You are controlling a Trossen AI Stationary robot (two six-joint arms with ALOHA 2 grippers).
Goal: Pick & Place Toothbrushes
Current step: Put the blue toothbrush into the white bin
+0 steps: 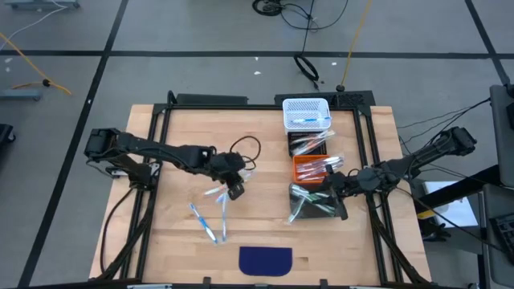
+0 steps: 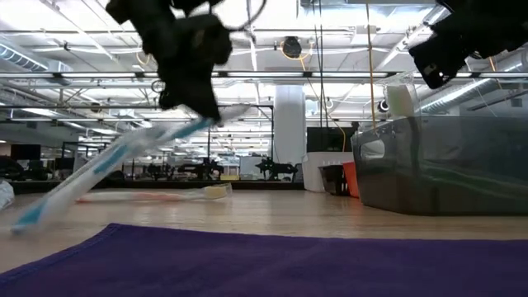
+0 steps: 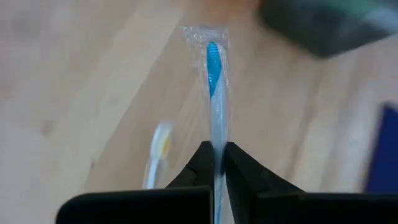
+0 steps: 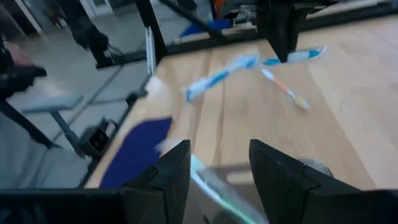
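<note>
Pale wood tabletop (image 1: 177,241); left hand (image 3: 219,155) pinches slim, glossy-wrapped blue toothbrush (image 3: 213,68).

Blue/white toothbrush (image 3: 213,68), purple mat (image 1: 266,259), orange bin (image 1: 303,168).

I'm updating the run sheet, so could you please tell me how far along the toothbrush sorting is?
Partly done. The white bin, the orange bin and the dark bin already hold wrapped toothbrushes. In hand: the left claw is shut on a blue toothbrush, one end lifted off the table. The right claw is open over the dark bin. Left: a few loose toothbrushes on the wood.
</note>
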